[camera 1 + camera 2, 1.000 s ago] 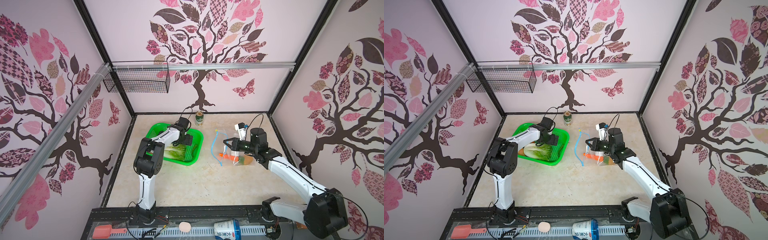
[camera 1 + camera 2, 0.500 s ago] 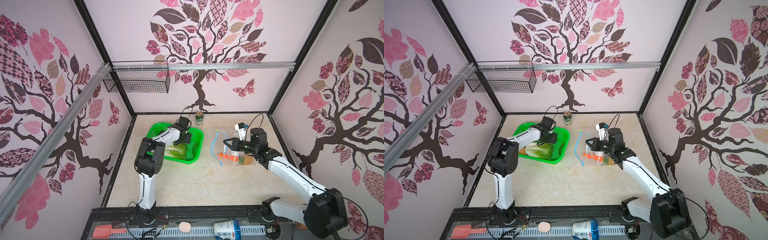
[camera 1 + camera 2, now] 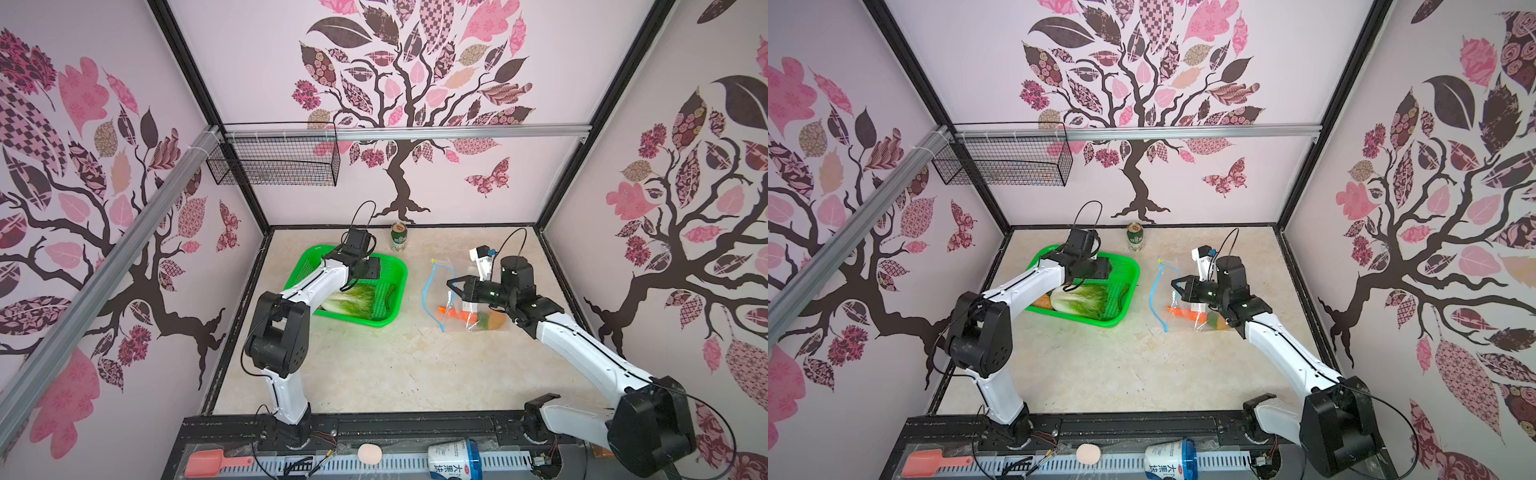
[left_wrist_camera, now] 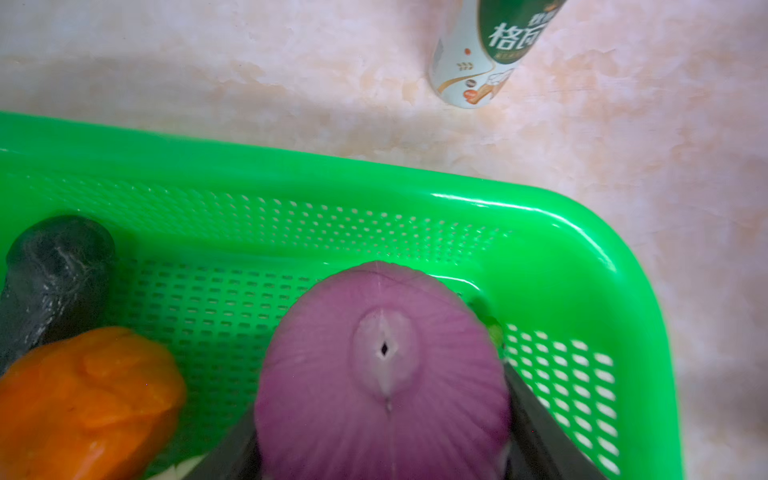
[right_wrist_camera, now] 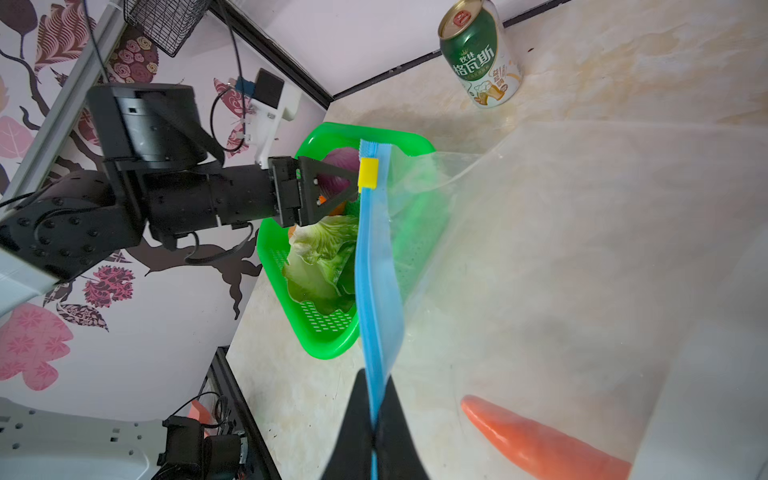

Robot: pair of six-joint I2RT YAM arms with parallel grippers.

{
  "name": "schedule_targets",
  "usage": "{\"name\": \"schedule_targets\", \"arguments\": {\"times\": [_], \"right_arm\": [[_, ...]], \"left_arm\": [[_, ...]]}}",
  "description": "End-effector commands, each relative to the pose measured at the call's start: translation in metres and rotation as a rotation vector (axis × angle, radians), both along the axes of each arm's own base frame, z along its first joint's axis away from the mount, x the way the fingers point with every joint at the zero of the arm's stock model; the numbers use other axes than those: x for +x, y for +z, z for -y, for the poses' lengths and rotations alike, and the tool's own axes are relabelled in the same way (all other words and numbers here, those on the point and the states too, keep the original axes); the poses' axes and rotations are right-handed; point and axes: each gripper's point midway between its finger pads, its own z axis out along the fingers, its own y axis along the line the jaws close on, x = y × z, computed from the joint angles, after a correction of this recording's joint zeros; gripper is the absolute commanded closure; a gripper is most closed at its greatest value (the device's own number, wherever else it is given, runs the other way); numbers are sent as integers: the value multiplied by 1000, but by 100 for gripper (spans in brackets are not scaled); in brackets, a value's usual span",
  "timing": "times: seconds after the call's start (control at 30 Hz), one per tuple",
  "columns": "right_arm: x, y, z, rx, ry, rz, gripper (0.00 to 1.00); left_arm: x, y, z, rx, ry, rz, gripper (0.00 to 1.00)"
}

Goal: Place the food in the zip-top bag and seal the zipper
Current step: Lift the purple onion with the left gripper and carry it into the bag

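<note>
Our left gripper (image 5: 340, 185) clamps purple onion (image 4: 382, 374) inside basket (image 4: 582, 257); right gripper (image 5: 374, 432) pinches zipper (image 5: 376, 266) — we must lift onion straight over rim, hold zip-top bag (image 5: 582, 249) mouth high, taut.

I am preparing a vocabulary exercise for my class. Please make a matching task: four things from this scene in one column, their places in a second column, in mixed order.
Things
1. purple onion
2. napa cabbage
3. long carrot
4. green can

Places
A. standing upright on the table
B. inside the clear bag
C. between the fingers of the left gripper
D. lying in the green basket

Pairs: 1-C; 2-D; 3-B; 4-A
</note>
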Motion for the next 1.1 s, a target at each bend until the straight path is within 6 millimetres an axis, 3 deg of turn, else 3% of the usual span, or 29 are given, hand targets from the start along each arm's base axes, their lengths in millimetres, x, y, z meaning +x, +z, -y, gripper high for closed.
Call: {"name": "schedule_targets", "arguments": {"times": [0.0,0.13,0.33,0.6,0.8,1.07], "right_arm": [[-1,2,0,-4,3,11,100],[0,1,-1,-3,7,7,100],[1,-2,-2,-5,11,-4,100],[3,-1,0,-27,3,2,100],[1,2,-2,-15,18,3,100],[-3,9,-6,6,44,14,100]], "left_arm": [[-19,22,17,-155,-32,20,41],[-45,47,42,-317,-122,41,41],[-90,75,104,-499,-302,62,41],[-137,104,184,-563,-510,98,41],[-149,93,220,-556,-578,73,42],[-132,64,227,-516,-516,45,43]]}}
